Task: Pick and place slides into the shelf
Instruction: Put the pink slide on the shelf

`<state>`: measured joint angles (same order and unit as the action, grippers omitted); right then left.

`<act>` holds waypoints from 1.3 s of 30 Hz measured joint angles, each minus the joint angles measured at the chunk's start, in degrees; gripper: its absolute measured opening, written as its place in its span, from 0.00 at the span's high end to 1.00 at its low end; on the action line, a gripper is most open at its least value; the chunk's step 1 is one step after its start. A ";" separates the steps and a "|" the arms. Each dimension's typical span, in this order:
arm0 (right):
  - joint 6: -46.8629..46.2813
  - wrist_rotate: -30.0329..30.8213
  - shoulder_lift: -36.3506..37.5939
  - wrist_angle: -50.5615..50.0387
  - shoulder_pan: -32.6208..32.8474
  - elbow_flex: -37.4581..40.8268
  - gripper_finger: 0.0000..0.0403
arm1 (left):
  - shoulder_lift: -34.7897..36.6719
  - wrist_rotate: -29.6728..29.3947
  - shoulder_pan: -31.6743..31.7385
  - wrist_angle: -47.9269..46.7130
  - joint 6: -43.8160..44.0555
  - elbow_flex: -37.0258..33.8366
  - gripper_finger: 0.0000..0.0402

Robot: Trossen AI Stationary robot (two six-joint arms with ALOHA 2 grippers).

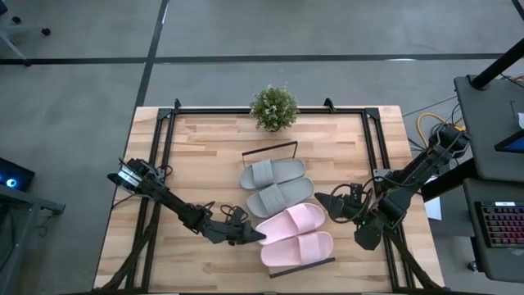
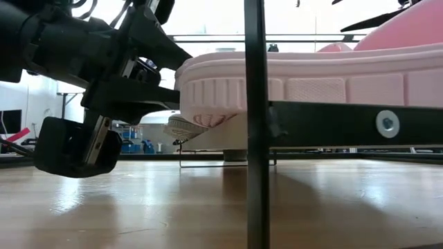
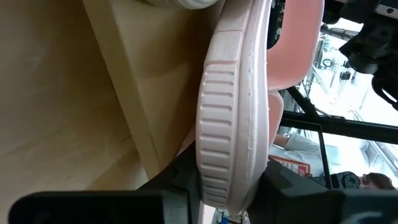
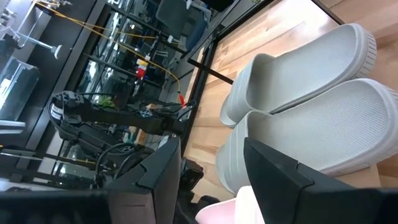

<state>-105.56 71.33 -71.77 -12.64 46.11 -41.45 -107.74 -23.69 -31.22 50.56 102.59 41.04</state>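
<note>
A: Where are the slides?

B: All four lie on the shelf (image 1: pixel 282 148), the narrow wooden rack with black wire rims at its short ends that runs down the middle of the desk (image 1: pixel 205 164). The two grey slides (image 1: pixel 273 173) sit side by side on the half of the shelf nearer the potted plant (image 1: pixel 274 107). The two pale pink slides (image 1: pixel 293 221) lie just beyond them on the half farther from the plant, the nearer pink one touching the second grey one.

A: And the left tool?

B: The left tool (image 1: pixel 255 235) is at the heel end of the pink slide that lies next to the grey pair, on the shelf's left side. In the left wrist view its fingers (image 3: pixel 180 186) stand on either side of the ribbed sole edge, against it, so it grips that slide's heel. The low view shows that heel raised above the desk.

A: The right tool?

B: The right tool (image 1: pixel 323 199) hovers at the shelf's right side, level with where grey meets pink. Its fingers (image 4: pixel 280 171) are spread apart with nothing between them.
</note>
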 joint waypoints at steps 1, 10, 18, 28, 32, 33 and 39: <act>0.00 0.00 0.00 0.02 0.00 0.00 0.58 | 0.00 -0.17 0.09 -0.10 0.08 0.00 0.82; 3.40 -1.27 0.00 3.69 0.00 0.00 0.58 | 0.02 0.16 0.81 -0.43 -2.24 0.09 0.82; 5.57 -1.35 0.00 5.96 0.02 -0.01 0.59 | 0.02 0.23 0.85 -0.43 -4.16 -0.02 0.82; 5.58 -2.78 0.00 6.26 0.02 -0.02 0.59 | 0.02 0.72 0.90 -0.43 -5.27 -0.11 0.82; 7.00 -2.84 0.00 7.75 0.02 -0.02 0.60 | 0.02 1.13 1.19 -0.46 -5.90 -0.13 0.82; 7.47 -2.85 0.00 8.13 0.02 -0.02 0.60 | 0.02 1.25 1.37 -0.46 -6.00 -0.14 0.82; 8.11 -2.95 0.00 8.75 0.02 -0.02 0.60 | 0.02 3.67 2.90 -0.48 -7.33 -0.28 0.82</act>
<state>-97.45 68.38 -71.77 -3.90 46.13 -41.47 -107.72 -20.02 -28.32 50.08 95.25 40.75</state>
